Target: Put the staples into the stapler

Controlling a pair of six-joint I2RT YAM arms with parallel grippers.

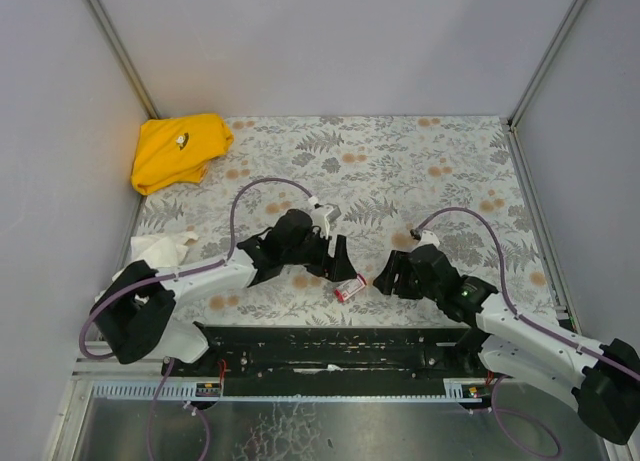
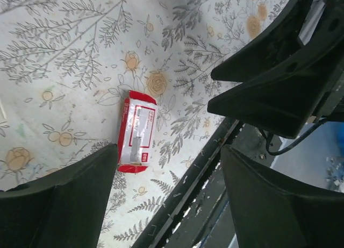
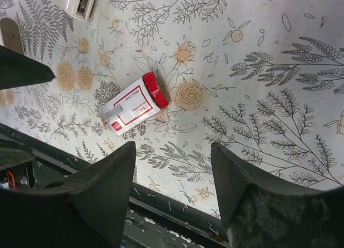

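Note:
A small flat box with a red-and-white label (image 1: 349, 289) lies on the floral table near its front edge, between the two grippers. The left wrist view has the box (image 2: 136, 132) just beyond my left finger. In the right wrist view the box (image 3: 134, 108) is ahead and to the left. My left gripper (image 1: 343, 264) (image 2: 169, 151) hangs open and empty just left of the box. To the box's right, my right gripper (image 1: 386, 278) (image 3: 173, 146) is open and empty too. No strip of staples shows outside the box. The stapler's white end shows at the top left of the right wrist view.
A yellow cloth (image 1: 180, 149) lies at the back left and a crumpled white tissue (image 1: 165, 249) at the left edge. Loose single staples (image 3: 186, 194) are scattered along the table's front edge, on the black rail (image 1: 330, 346). Grey walls enclose three sides.

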